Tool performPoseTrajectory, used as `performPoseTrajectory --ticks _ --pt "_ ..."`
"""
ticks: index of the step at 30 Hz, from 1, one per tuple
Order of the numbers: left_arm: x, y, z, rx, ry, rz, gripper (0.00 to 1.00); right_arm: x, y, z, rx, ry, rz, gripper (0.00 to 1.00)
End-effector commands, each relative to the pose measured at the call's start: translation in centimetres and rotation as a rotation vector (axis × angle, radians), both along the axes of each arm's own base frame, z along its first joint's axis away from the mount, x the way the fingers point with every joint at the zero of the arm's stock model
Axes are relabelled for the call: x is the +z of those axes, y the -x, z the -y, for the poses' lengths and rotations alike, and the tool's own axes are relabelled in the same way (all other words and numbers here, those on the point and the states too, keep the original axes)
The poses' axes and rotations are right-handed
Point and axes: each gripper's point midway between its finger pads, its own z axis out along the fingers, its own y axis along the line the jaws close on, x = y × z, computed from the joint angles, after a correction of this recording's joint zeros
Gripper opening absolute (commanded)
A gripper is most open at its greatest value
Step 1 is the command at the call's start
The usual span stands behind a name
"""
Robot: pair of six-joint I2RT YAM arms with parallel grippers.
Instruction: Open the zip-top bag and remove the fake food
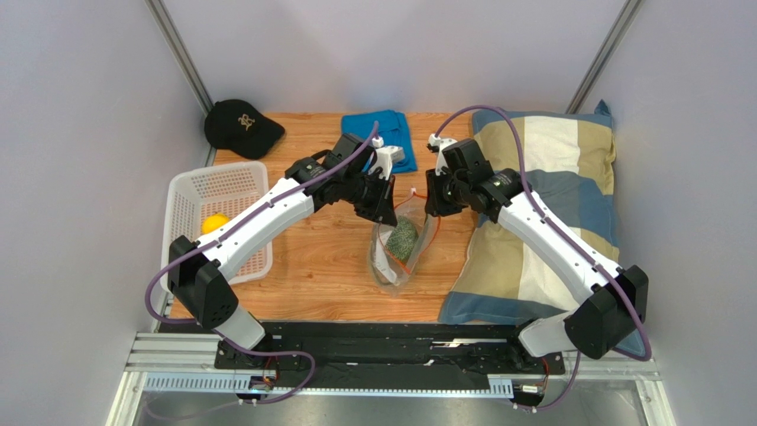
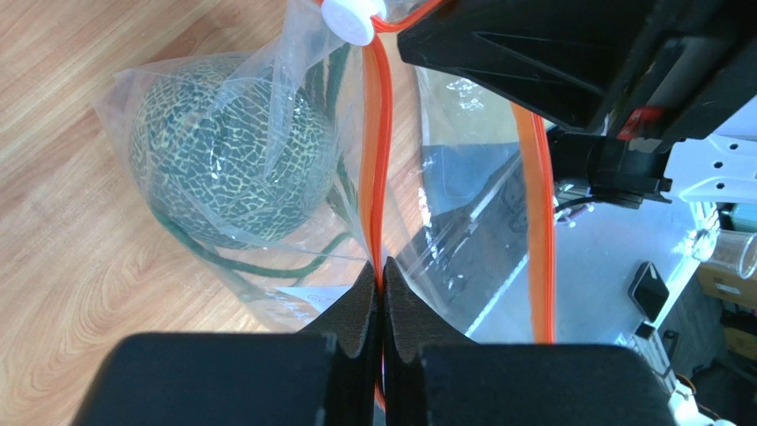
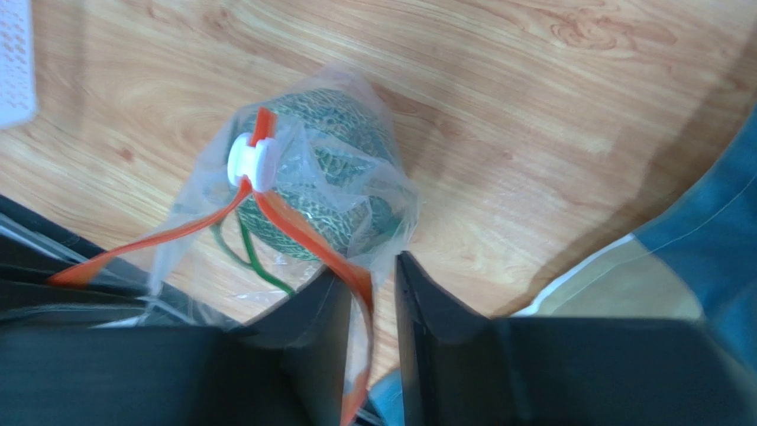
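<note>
a black cap [image 1: 242, 127] lies at the far left corner of the wooden table [image 1: 311, 257], with a folded blue cloth [image 1: 369, 126] to its right. a white mesh basket [image 1: 222, 189] sits at the left edge. a blue-and-tan pillow [image 1: 569, 142] covers the right side.

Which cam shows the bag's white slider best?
Right wrist: slider sits whole and unblocked where the orange strips meet. Left wrist cuts it off at the frame's top edge. Top view shows only a tiny white speck.
</note>
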Motion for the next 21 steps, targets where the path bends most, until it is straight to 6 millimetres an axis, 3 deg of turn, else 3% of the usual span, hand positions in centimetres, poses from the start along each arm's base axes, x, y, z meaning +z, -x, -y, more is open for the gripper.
performPoseTrajectory --ticks 1,3,4,5,7,8,9,11,12,16,21 --pt "2.4 -1.2 0.1 0.011 0.022 0.094 0.0 0.7 0.1 -0.7 -0.032 -0.053 -0.037 0.04" --pt "1.6 -2.3 -0.8 0.094 -0.05 0.085 0.0 0.7 1.3 -0.9 -0.082 -0.101 -0.108 0.0" --pt "2.6 -2.8 -0.9 0.12 -0.051 0.107 0.05 0.8 1.9 -1.3 -0.146 -0.159 -0.154 0.0" --pt "2.4 -2.9 -1.4 0.172 -0.082 0.079 0.19 1.1 2.2 -1.5 -0.19 -0.203 -0.177 0.0" --pt "3.4 -3.7 -2.4 0.269 -0.109 0.09 0.31 2.1 2.5 -1.7 -0.318 -0.316 -0.202 0.0" --pt "3.9 -3.2 -2.6 0.292 -0.1 0.064 0.56 2.4 2.2 -1.3 -0.382 -0.34 -0.198 0.0" --pt "4.4 -2.9 -2.6 0.301 -0.083 0.052 0.68 2.7 2.6 -1.0 -0.427 -0.364 -0.199 0.0" --pt "5.0 -1.9 -3.0 0.306 -0.062 0.047 0.81 3.3 2.4 -0.9 -0.534 -0.455 -0.195 0.0" --pt "5.0 -1.5 -3.3 0.316 -0.064 0.039 0.82 4.0 2.8 -0.9 -0.548 -0.501 -0.187 0.0" --pt "3.5 1.2 -4.6 0.306 -0.073 -0.024 0.79 1.6 3.5 -0.5 -0.656 -0.538 -0.241 0.01" --pt "2.6 4.3 -2.9 0.23 -0.025 -0.1 0.76 1.4 4.1 -1.3 -0.683 -0.593 -0.271 0.04"
